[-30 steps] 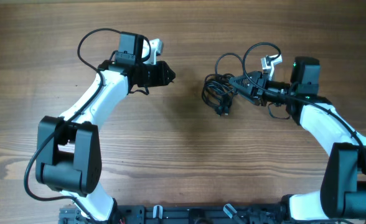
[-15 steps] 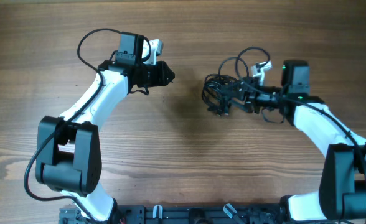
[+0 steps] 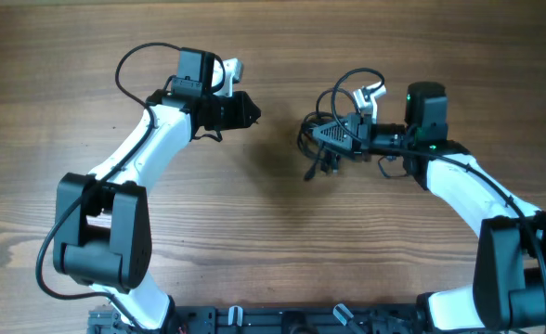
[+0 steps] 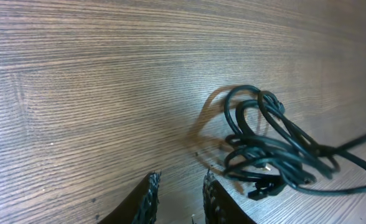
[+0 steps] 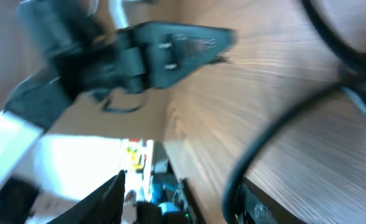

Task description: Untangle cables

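Observation:
The cables (image 3: pixel 321 148) are a small tangle of thin black cords right of the table's middle, with loops (image 3: pixel 345 85) reaching back and a plug end (image 3: pixel 310 173) poking forward. In the left wrist view the cables (image 4: pixel 270 149) lie ahead and to the right of my left gripper (image 4: pixel 182 198), which stands narrowly open over bare wood. My left gripper (image 3: pixel 253 112) is well left of the tangle. My right gripper (image 3: pixel 323 133) is rolled on its side over the tangle. The blurred right wrist view shows that gripper (image 5: pixel 180 186) open, with one cord (image 5: pixel 258 149) running along its right finger.
The wooden table (image 3: pixel 273 232) stretches all around the tangle. In the right wrist view the left arm's gripper (image 5: pixel 170 46) shows ahead, and the table's near edge with the arm bases (image 3: pixel 282 320) lies behind it.
My right arm has moved left and rolled its wrist, bringing its gripper onto the tangle. The tangle has shifted a little left, and a plug end now sticks out. The left arm has not moved.

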Robot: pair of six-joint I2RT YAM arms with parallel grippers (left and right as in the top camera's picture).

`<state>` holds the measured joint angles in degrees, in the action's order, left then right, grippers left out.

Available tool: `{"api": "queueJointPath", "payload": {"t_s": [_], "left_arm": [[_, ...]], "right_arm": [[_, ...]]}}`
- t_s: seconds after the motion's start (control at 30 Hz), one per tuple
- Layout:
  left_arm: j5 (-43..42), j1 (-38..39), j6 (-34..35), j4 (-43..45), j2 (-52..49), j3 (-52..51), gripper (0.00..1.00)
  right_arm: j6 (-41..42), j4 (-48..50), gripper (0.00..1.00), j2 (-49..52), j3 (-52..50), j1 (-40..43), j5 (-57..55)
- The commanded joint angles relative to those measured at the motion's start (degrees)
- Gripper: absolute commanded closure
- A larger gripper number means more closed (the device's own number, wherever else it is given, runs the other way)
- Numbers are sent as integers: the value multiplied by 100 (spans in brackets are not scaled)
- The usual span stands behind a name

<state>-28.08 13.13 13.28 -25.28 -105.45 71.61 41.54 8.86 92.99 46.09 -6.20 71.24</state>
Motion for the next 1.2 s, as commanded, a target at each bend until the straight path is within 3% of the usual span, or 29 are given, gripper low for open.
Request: {"api": "queueJointPath", "payload": {"t_s": [0.0, 0.23, 0.27, 0.3, 0.4, 0.47, 0.53, 0.67, 0.8, 0.97, 1.03, 1.17], "left_arm": [[57, 26, 46, -2, 118, -48, 74], [57, 26, 44, -20, 118, -48, 77], [57, 26, 44, -20, 118, -48, 79], [52, 26, 44, -35, 118, -48, 82], [-669, 26, -608, -116, 118, -46, 80], [-2070, 24, -1572, -227, 129, -44, 72], [-3195, 22, -2308, -365, 177, -44, 64], [-3978, 44, -2535, -387, 293, -44, 41], [-4048, 181, -2942, -531, 304, -46, 35], [-3919, 356, -3237, -824, 302, -46, 39], [-3504, 498, -3187, -826, 291, -46, 49], [-2441, 782, -2732, -824, 291, -46, 47]], "right_arm": [[251, 378, 44, -138, 39, -22, 769], [219, 439, 44, -138, 39, -22, 332], [245, 439, 46, -138, 39, -22, 339], [315, 448, 56, -140, 39, -22, 334], [369, 511, 61, -140, 39, -22, 109], [391, 509, 78, -140, 39, -22, -94], [380, 507, 88, -140, 39, -24, -199], [356, 387, 93, -138, 39, -28, -457], [177, 7, 96, -138, 37, -39, -1067], [50, -431, 96, -138, 39, -39, -1735], [72, -420, 96, -138, 37, -39, -1738], [269, -339, 96, -138, 39, -39, -1722]]}}
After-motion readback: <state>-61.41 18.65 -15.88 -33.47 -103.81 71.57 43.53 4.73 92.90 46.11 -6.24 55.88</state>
